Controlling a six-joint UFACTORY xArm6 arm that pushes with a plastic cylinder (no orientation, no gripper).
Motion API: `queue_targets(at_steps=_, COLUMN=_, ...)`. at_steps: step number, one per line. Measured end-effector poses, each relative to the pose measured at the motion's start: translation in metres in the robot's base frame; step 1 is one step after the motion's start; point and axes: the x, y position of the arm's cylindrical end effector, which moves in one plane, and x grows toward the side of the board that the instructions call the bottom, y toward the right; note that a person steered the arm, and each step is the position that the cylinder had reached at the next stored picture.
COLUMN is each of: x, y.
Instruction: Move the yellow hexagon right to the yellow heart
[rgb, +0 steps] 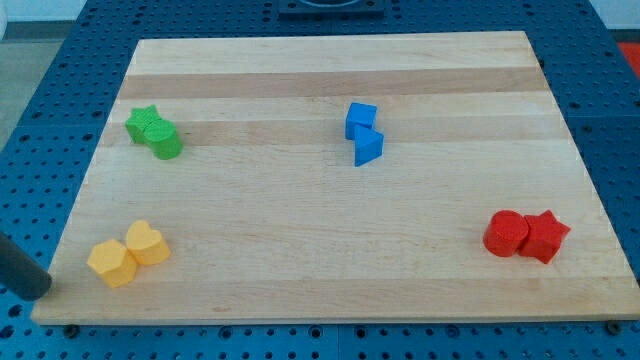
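The yellow hexagon (110, 263) lies near the view's bottom left corner of the wooden board (330, 220). The yellow heart (147, 243) sits just up and to the right of it, touching it. My tip (40, 288) is at the board's bottom left edge, left of the hexagon and a short gap away from it. The dark rod enters from the view's left edge.
A green star (141, 122) and a green cylinder (164, 141) touch at the upper left. A blue cube (361, 119) and a blue triangular block (369, 148) sit at the upper middle. A red cylinder (506, 233) and a red star (546, 237) touch at the lower right.
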Motion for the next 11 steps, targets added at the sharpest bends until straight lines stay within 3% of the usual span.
queue_targets(at_steps=3, x=-0.001, y=0.000)
queue_targets(at_steps=7, x=-0.014, y=0.085)
queue_targets(at_steps=8, x=-0.021, y=0.149)
queue_targets(at_steps=11, x=-0.034, y=0.203)
